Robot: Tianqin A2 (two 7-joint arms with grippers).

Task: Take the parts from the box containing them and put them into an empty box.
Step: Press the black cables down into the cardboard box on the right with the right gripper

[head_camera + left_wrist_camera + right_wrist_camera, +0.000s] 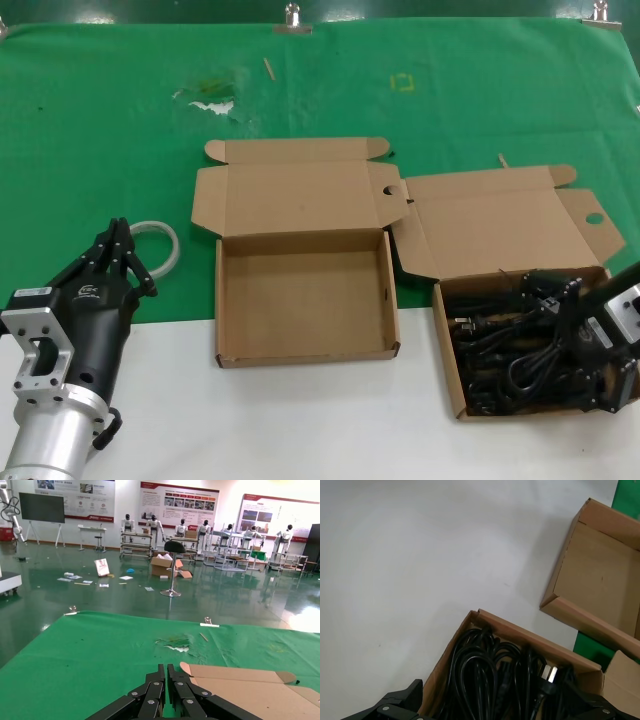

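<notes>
Power cords (pixel 520 345) crowd their box (pixel 450 385) beneath the right gripper (pixel 590 340).

Light falls evenly from overhead, bright on the green cloth (pixel 100 150) and white table (pixel 300 420). The empty box (pixel 305 352) holds only soft shadow along its walls. Beyond the cloth the hall floor (pixel 225 600) gleams with glare (far posters blur). The cords (pixel 485 680) read nearly featureless black.
</notes>
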